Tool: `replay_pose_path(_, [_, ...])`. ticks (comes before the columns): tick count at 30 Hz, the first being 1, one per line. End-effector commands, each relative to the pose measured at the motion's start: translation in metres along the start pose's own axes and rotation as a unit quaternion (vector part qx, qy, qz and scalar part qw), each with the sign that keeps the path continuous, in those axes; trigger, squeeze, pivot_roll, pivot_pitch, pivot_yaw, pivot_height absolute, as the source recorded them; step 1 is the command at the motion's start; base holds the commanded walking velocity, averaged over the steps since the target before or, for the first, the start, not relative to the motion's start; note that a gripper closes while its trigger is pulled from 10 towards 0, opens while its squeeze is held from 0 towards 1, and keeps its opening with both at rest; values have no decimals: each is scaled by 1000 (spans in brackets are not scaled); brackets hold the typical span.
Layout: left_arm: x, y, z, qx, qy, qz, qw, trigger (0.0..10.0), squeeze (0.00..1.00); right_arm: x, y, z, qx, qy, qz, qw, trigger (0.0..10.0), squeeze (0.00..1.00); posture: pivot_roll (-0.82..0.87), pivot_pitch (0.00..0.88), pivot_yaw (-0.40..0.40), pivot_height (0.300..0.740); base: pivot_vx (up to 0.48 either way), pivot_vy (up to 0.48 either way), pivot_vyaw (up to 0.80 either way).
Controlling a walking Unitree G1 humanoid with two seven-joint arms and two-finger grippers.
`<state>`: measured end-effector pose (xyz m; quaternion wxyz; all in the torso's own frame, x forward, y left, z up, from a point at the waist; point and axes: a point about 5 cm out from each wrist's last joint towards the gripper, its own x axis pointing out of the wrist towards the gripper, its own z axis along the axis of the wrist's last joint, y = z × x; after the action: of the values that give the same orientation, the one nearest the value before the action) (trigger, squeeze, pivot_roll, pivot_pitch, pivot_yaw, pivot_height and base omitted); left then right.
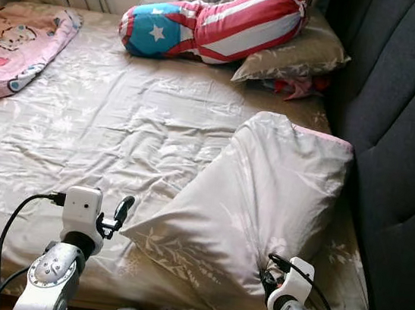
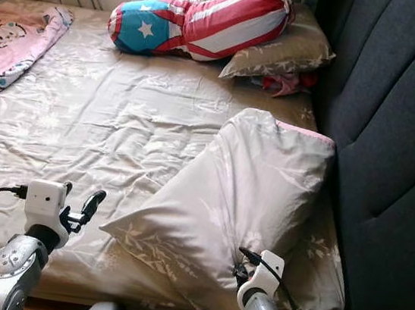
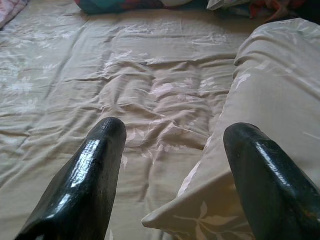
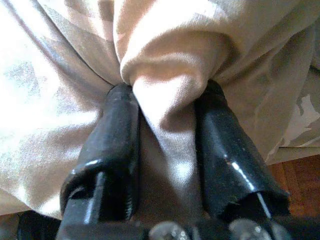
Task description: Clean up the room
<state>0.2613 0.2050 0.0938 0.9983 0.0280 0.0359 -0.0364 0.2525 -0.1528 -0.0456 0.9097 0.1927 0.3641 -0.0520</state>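
Both eye views look forward and down from the head, standing at the near edge of the bed [image 1: 119, 128] and facing its far edge; they share nearly the whole mattress, the right eye's framing slightly offset. The left wrist view looks low along its jaws across the sheet toward the far edge, close to the big pillow [image 3: 280, 100]. The right wrist view sits pressed against that pillow's fabric, by the bed's near edge.

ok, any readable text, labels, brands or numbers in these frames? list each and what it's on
None readable.
Pink blanket: cartoon print, any lettering too small to read.
Striped bolster pillow: a white star and stripes, no words.
Grey pillow, pinched by the right gripper: leaf pattern, no label visible.
Left gripper, open over the bedsheet: no markings visible.
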Motion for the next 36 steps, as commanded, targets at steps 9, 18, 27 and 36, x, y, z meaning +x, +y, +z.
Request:
replay_pose_path(9, [9,1,-2,2,-5,12,1000,10000,0,-2,-3,-13,12,30,-10,999,0,0,121,36,-6,655,0,0,0])
replay_pose_path(18, [16,1,-6,-3,-9,23,1000,10000,0,-3,-21,3,24,-6,-54,998,0,0,78,0,-9,655,0,0,0])
replay_pose_path(27, [20,4,-9,-8,-13,36,999,10000,0,-30,-107,75,-1,-149,-256,955,0,0,47,0,-18,655,0,0,0])
replay_pose_path(36, [21,2,-16,-13,-12,36,999,10000,0,-72,-156,150,-63,-267,-366,889,2902,0,17,0,-14,655,0,0,0])
